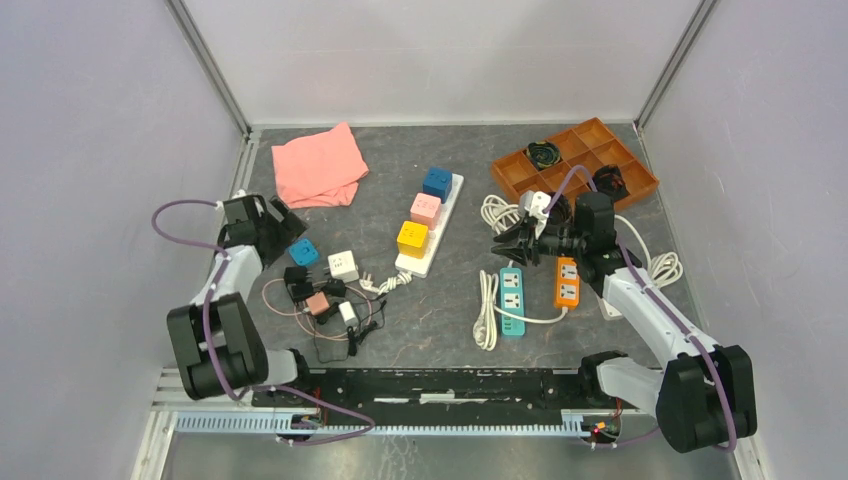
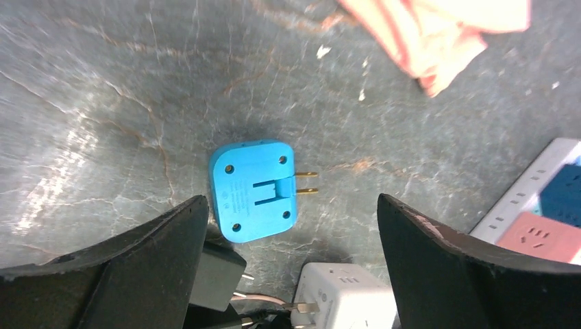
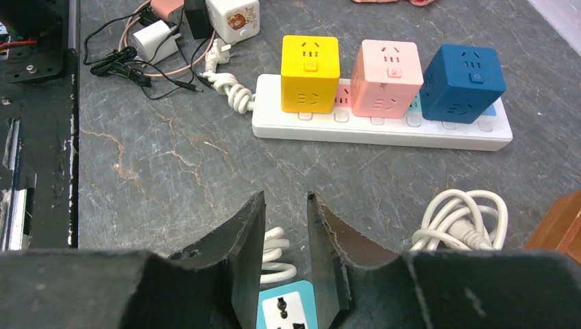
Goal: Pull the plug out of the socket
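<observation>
Left pincer (image 2: 291,200) spread wide over blue plug (image 2: 253,190); right pincer (image 3: 285,197) narrowly parted, empty, facing socket (image 3: 384,130).

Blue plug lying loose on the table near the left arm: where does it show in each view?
Top external: the blue plug lies left of centre, just left of a white cube adapter.
Left wrist: mid-frame, flat on the table, prongs pointing right.
Right wrist: not in it.
Shared landmark: the long white power strip, at the right edge for the left wrist, across the top for the right wrist.
</observation>
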Motion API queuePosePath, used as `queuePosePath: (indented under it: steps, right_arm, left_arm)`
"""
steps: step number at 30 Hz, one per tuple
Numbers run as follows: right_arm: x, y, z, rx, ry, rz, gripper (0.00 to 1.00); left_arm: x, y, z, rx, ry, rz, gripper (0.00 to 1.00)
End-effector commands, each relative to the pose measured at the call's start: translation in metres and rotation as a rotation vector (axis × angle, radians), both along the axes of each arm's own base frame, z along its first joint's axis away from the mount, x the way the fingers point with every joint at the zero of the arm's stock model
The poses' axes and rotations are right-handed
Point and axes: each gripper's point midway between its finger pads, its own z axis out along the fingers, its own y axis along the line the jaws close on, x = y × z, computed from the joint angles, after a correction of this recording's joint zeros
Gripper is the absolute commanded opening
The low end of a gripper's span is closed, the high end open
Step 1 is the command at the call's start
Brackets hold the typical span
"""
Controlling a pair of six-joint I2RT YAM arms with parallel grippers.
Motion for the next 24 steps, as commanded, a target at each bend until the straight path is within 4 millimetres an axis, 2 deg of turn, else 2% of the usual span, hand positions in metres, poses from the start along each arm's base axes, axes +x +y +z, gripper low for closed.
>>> queuePosePath:
  steps: [1, 4, 7, 13, 17, 20, 24]
  right_arm:
    - [0.003, 0.000, 0.015, 0.021, -0.059, 0.014, 0.35]
    - [0.003, -0.002, 0.015, 0.020, -0.062, 0.011, 0.35]
    - [0.004, -0.004, 0.016, 0.015, -0.069, 0.010, 0.36]
    - [0.004, -0.007, 0.017, 0.018, -0.078, 0.017, 0.37]
    - [0.002, -0.008, 0.015, 0.013, -0.071, 0.028, 0.37]
    - [0.002, -0.009, 0.015, 0.011, -0.075, 0.030, 0.38]
    - [0.000, -0.009, 0.014, 0.016, -0.075, 0.039, 0.40]
  left_arm:
    - [0.006, 0.020, 0.050, 0.115, -0.144, 0.059, 0.99]
    - [0.006, 0.016, 0.077, 0.135, -0.239, 0.034, 1.00]
    - [0.008, -0.003, 0.098, 0.089, -0.335, -0.045, 1.00]
    - [0.003, -0.063, 0.138, -0.089, -0.514, -0.316, 1.00]
    - [-0.007, -0.106, 0.165, -0.074, -0.592, -0.434, 1.00]
    - [-0.018, -0.142, 0.173, -0.025, -0.601, -0.513, 1.00]
    - [-0.030, -0.168, 0.172, 0.017, -0.585, -0.564, 1.00]
